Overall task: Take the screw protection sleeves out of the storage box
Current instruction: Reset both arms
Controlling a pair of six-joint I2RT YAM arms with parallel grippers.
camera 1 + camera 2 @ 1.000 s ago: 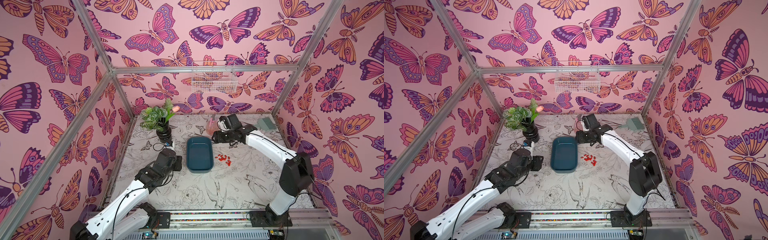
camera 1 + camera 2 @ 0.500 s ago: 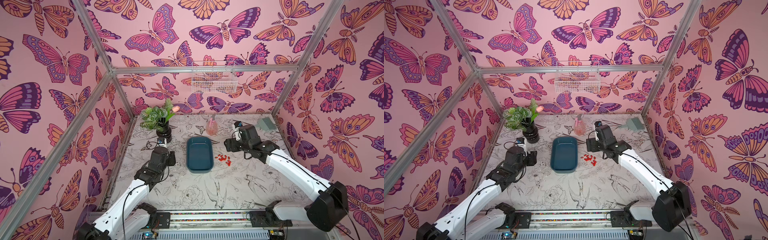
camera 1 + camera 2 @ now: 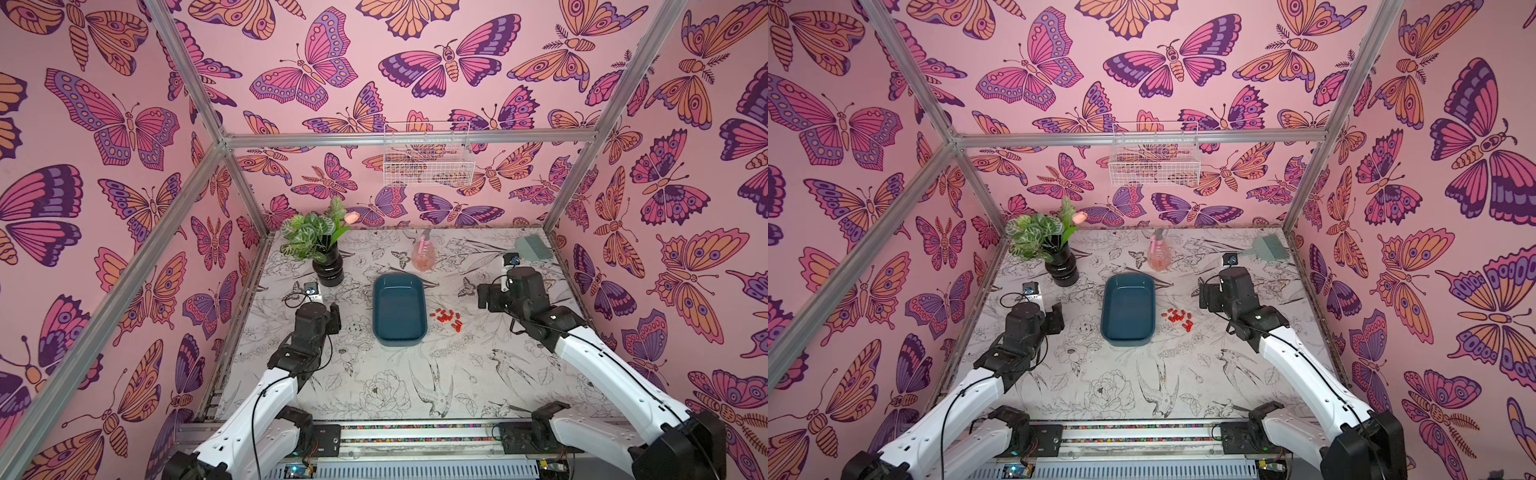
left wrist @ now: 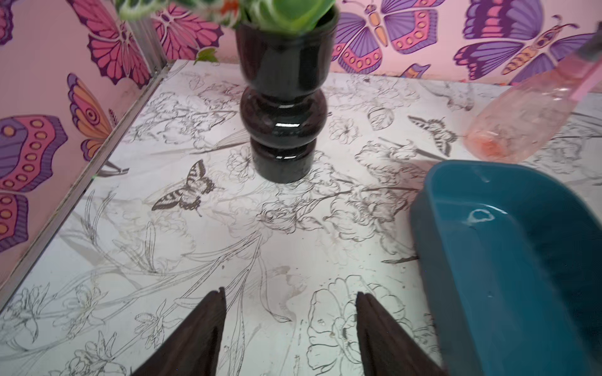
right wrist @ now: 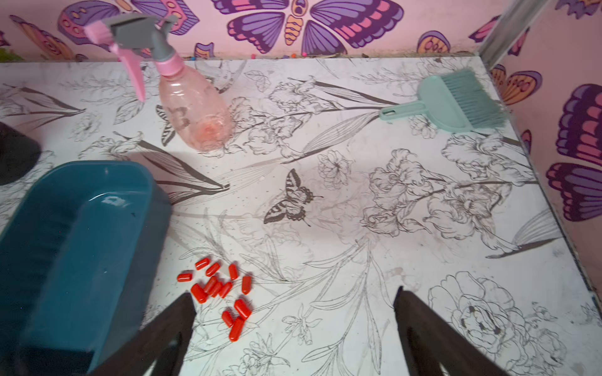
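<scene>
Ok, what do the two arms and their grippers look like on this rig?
The left arm and right arm match: white shell links, black joints, a thin black cable along each. The left gripper and right gripper are black, with dark brown wedge-shaped fingers tapering to narrow tips. A camera module is mounted at each wrist.

Top views high, looking down; wrist views low, close, sharing storage box (image 4: pixel 508 260)

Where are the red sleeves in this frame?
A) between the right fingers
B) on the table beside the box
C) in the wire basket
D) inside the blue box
B: the sleeves lie clustered on the table next to the box, which holds none.
</scene>
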